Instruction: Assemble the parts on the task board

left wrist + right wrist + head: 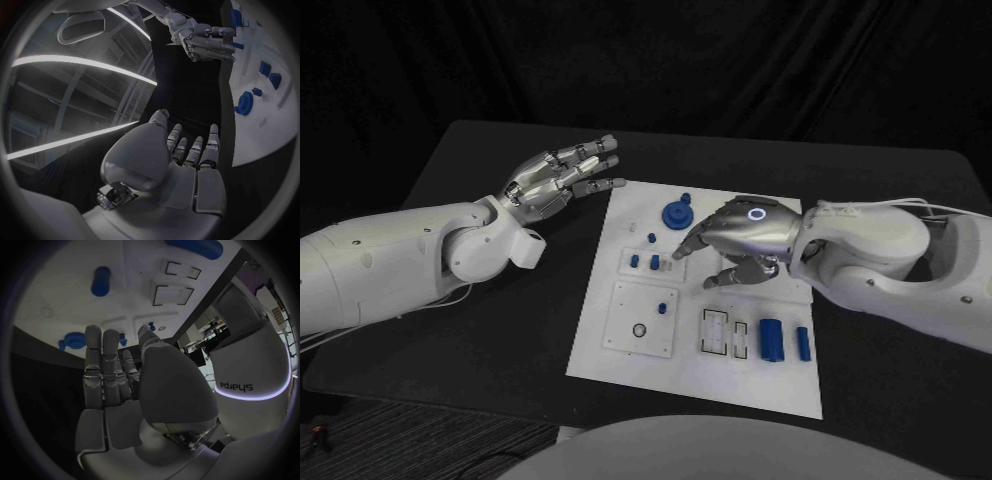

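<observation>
Black table (473, 340), white board (718, 380) at centre. Left hand (563, 178) hovers off the board's far left corner, fingers spread, empty. Right hand (733, 238) hangs over the board's middle, fingers loosely curled, holding nothing. Head view shows two blue cylinders (772, 338) near right, long axes running near-to-far. Left wrist view shows the blue gear (245, 103) lying flat.

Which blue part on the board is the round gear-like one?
The blue gear at the far end of the task board, just left of the right hand. It is a flat disc; the other blue parts are pegs or cylinders.
</observation>
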`<state>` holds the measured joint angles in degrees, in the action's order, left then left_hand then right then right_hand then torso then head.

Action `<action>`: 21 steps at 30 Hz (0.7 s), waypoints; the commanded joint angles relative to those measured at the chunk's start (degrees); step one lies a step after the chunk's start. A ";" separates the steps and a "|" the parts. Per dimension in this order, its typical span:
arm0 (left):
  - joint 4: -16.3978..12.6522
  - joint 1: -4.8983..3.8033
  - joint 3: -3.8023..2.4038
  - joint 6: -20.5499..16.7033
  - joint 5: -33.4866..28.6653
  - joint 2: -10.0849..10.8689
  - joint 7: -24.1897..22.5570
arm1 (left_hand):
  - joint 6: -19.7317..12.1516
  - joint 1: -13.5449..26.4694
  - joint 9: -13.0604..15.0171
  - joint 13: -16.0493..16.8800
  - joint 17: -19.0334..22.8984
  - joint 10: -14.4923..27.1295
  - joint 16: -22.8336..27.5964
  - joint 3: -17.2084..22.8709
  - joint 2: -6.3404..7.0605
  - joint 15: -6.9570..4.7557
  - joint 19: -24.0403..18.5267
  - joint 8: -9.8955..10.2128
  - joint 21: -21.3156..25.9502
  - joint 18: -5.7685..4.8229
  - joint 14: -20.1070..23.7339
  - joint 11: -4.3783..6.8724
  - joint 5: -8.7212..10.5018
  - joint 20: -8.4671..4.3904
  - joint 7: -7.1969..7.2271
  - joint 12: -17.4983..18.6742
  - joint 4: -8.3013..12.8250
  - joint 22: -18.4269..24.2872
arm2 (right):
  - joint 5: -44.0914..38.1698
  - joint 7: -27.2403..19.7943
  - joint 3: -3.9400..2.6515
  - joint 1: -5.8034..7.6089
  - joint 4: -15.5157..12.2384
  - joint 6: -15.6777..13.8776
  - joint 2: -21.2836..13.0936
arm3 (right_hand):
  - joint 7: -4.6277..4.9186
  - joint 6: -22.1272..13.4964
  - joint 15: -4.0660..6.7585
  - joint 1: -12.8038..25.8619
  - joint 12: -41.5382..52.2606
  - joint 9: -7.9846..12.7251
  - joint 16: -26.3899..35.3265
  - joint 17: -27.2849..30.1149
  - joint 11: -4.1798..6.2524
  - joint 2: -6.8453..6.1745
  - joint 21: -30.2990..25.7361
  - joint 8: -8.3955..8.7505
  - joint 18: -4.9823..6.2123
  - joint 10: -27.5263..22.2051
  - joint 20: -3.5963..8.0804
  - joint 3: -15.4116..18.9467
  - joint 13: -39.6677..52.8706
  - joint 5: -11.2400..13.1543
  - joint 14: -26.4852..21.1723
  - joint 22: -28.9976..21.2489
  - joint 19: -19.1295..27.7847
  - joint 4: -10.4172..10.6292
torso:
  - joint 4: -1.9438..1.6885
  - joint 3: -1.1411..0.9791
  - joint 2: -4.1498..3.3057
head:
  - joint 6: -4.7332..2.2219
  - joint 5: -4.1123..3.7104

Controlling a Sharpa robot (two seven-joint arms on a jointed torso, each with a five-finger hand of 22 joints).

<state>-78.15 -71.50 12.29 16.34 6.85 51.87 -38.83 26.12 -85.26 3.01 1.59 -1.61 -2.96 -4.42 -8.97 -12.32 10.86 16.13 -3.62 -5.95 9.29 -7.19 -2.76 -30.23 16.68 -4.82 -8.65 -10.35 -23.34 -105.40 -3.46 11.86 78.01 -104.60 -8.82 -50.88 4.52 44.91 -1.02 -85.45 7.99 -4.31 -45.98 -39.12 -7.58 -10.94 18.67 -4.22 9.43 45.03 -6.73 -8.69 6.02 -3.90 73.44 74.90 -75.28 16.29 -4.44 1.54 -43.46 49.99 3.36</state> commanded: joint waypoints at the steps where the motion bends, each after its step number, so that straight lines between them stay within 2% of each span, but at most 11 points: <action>1: -0.25 0.09 -0.06 0.09 -0.39 0.03 -1.09 | 0.39 -0.08 0.09 0.06 -0.06 0.07 -0.32 0.28 -0.47 0.29 -0.10 -0.27 0.10 0.33 0.18 -0.45 0.12 -0.08 -0.12 -0.27 0.07 0.03 | 8.38 -0.81 -0.01 0.90 -0.12 -5.39 -1.86 | 0.20 0.99 -0.33 -0.10 0.77 0.03 -2.04 -1.77 0.02 0.11 2.74 -0.36 -0.21 0.80 -0.16 0.28 -0.32 -0.29 1.48 1.51 -1.25 0.45 | 0.02 0.09 -0.06 | 0.01 -0.24; 3: -0.30 0.09 -0.06 0.02 -0.39 0.06 -1.11 | 0.42 -0.07 0.09 0.07 -0.06 0.04 -0.34 0.27 -0.37 0.29 -0.04 -0.29 0.08 0.33 0.17 -0.49 0.12 -0.07 -0.15 -0.31 0.10 0.00 | 9.52 -0.21 0.00 1.26 0.26 -4.73 -2.82 | 0.07 1.24 -0.16 0.26 0.23 0.11 -3.20 -2.69 -0.20 -0.47 4.53 -0.38 -0.35 -0.36 -0.12 0.71 -0.99 -0.40 2.44 1.99 -2.15 0.54 | -0.02 0.09 -0.11 | 0.01 -0.46; 4: -0.33 0.09 -0.06 -0.01 -0.39 0.09 -1.14 | 0.42 -0.07 0.09 0.07 -0.06 0.04 -0.34 0.27 -0.37 0.29 -0.04 -0.29 0.08 0.33 0.17 -0.49 0.12 -0.07 -0.15 -0.31 0.10 0.00 | 9.84 0.20 0.00 1.38 0.53 -4.12 -3.22 | -0.34 0.09 -0.11 0.26 -0.09 0.33 -3.08 -2.44 -0.30 -0.85 4.45 -0.07 -0.32 -0.99 -0.08 0.95 -1.40 -0.38 2.51 2.04 -2.33 0.58 | -0.03 0.08 -0.14 | 0.01 -0.52; 6: -0.37 0.09 -0.06 -0.02 -0.39 0.12 -1.23 | 0.42 -0.07 0.09 0.07 -0.06 0.04 -0.34 0.27 -0.37 0.29 -0.04 -0.29 0.08 0.33 0.17 -0.49 0.12 -0.07 -0.15 -0.31 0.10 0.00 | 9.83 1.06 0.01 1.46 1.05 -3.01 -3.83 | -0.48 0.53 -0.15 0.31 -0.20 0.31 -3.18 -2.52 -0.33 -0.99 4.52 -0.11 -0.34 -1.18 -0.09 1.09 -1.56 -0.33 2.58 2.09 -2.41 0.62 | -0.02 0.08 -0.14 | 0.01 -0.62; 11: -0.38 0.09 -0.06 -0.02 -0.39 0.10 -1.30 | 0.43 -0.07 0.10 0.07 -0.07 0.03 -0.36 0.27 -0.34 0.29 -0.01 -0.30 0.06 0.33 0.15 -0.51 0.11 -0.07 -0.17 -0.31 0.12 -0.03 | 8.75 2.71 0.03 0.79 2.24 -0.98 -4.93 | -0.36 1.54 -0.43 0.92 0.13 0.29 -3.02 -2.21 -0.28 -1.26 3.82 -0.29 -0.34 -0.65 -0.23 1.52 -1.90 0.32 2.49 2.06 -2.41 0.68 | -0.08 0.05 -0.13 | 0.01 -0.72; 16: -0.38 0.10 -0.06 0.05 -0.39 0.03 -1.28 | 0.43 -0.07 0.10 0.07 -0.07 0.03 -0.36 0.27 -0.34 0.29 -0.01 -0.30 0.06 0.33 0.15 -0.51 0.11 -0.07 -0.17 -0.31 0.12 -0.03 | 7.94 3.58 0.03 -0.11 2.77 0.46 -5.49 | -0.19 2.10 -0.90 1.93 1.03 0.30 -3.20 -2.21 -0.09 -1.08 3.71 -0.40 -0.42 1.03 -0.52 1.65 -1.98 0.63 2.56 2.14 -2.52 0.66 | -0.09 0.04 -0.13 | 0.01 -0.68; 18: -0.39 0.10 -0.06 0.07 -0.39 0.03 -1.28 | 0.39 -0.10 0.09 0.06 -0.06 0.03 -0.37 0.35 -0.32 0.30 0.00 -0.30 0.06 0.32 0.18 -0.54 -0.01 -0.06 -0.19 -0.30 0.18 0.05 | 7.80 3.70 0.03 -0.50 2.88 0.83 -5.63 | 0.36 2.88 -1.30 2.43 1.64 0.21 -3.48 -2.33 -0.24 -1.05 3.93 -0.70 -0.52 2.49 -0.77 1.64 -1.97 0.77 2.79 2.23 -2.74 0.64 | -0.08 0.06 -0.14 | 0.01 -0.67; 21: -0.38 0.10 -0.06 0.09 -0.39 0.03 -1.28 | 0.39 -0.17 0.09 0.06 -0.06 0.02 -0.40 0.45 -0.33 0.31 0.03 -0.31 0.05 0.31 0.18 -0.57 -0.17 -0.05 -0.21 -0.33 0.27 0.07 | 7.67 3.62 0.04 -1.13 2.85 1.14 -5.86 | 0.80 3.56 -1.28 3.57 2.03 0.22 -4.02 -2.66 -0.14 -1.33 4.69 -0.84 -0.53 4.10 -0.89 1.95 -2.12 1.00 3.20 2.44 -3.19 0.67 | 0.02 -0.05 -0.24 | 0.01 -0.54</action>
<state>-78.39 -71.49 12.28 16.27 6.85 51.97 -38.88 26.32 -85.26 3.05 1.58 -1.61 -2.95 -4.42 -8.73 -12.32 10.86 16.13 -3.61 -5.95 9.29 -7.19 -2.75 -30.23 16.68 -5.03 -8.64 -10.11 -23.34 -97.44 -1.47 11.91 77.23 -101.71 -9.24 -56.60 5.34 48.14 -2.07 -82.38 9.83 -4.02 -49.77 -41.68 -7.78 -12.30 23.07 -4.77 9.43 48.77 -7.59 -7.12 3.96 -3.27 76.52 74.94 -78.13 17.06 -4.49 1.57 -43.63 49.99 2.73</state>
